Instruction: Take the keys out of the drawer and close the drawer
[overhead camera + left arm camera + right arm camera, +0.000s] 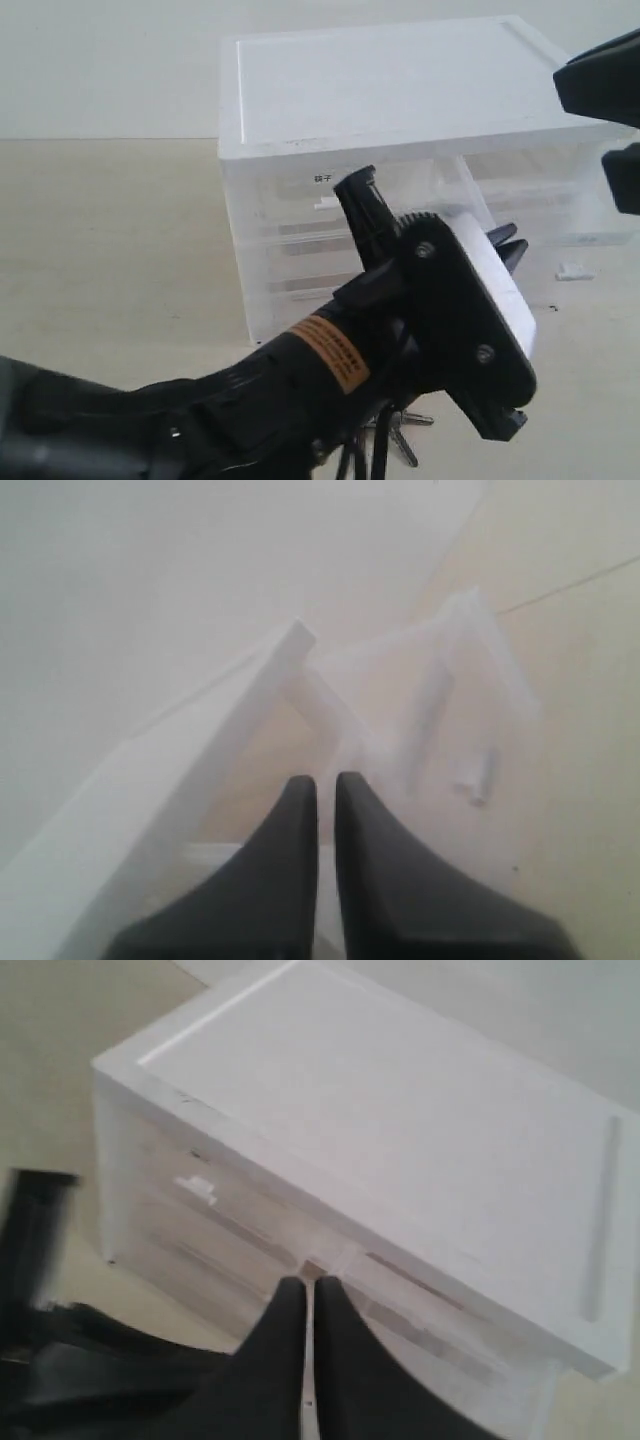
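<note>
**Left pincer** (326, 788): two dark fingers closed to a thin slit, nothing held; it points at the corner of the white cabinet (170, 800), just beside the drawer (470, 680), whose translucent walls stand pulled out of the cabinet front.

**Right pincer** (308, 1288): likewise closed on nothing; it hangs above the front edge of the cabinet top; a dark blurred shape at the side of that view is apparently the left arm (60, 1360).

**Exterior view:** the left arm fills the foreground, its pincer about level before the cabinet front; the drawer juts from the top row on the right; the other half-width drawer, whose label (322, 178) bears black characters, sits flush beside it.

**Keys** (402, 432): silver blades lying on the counter (120, 260) under the left arm, well apart from the drawer; the fob is hidden.

**Step in hand, as judged:** the keys are out; closing has not yet begun.

**Next move, as judged:** a closed pincer goes to the drawer's front face and pushes straight toward the cabinet; the push should be square to the runners, so that the light cabinet does not slide and the drawer does not jam askew.
</note>
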Motion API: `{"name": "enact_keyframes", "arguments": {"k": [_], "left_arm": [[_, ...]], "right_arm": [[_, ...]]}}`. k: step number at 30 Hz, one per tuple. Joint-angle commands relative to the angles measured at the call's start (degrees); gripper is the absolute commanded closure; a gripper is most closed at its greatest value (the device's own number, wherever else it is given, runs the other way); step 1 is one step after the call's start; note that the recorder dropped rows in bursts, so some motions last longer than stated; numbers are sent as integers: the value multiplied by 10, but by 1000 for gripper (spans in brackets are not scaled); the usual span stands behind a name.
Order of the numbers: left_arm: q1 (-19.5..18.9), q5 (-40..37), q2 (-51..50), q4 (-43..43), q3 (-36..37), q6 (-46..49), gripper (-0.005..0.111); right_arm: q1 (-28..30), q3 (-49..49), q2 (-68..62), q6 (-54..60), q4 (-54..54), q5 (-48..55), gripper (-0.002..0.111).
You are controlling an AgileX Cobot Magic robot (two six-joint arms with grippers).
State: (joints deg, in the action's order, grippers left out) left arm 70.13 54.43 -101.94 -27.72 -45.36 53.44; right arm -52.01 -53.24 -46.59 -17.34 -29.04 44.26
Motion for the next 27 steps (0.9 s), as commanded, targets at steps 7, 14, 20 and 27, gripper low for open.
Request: {"name": "enact_keyframes", "arguments": {"k": [7, 14, 20, 27], "left_arm": [[-49, 85, 272, -135, 200, -18, 102], [-269, 4, 275, 197, 224, -383, 102], [-313, 7, 274, 226, 224, -415, 102], [-313, 13, 274, 234, 224, -422, 102]], "right_arm": [[-2, 60, 46, 44, 125, 135, 108], [-2, 150, 0, -5, 48, 153, 108], [-2, 154, -33, -111, -91, 137, 108], [-2, 154, -86, -186, -173, 98, 108]]}}
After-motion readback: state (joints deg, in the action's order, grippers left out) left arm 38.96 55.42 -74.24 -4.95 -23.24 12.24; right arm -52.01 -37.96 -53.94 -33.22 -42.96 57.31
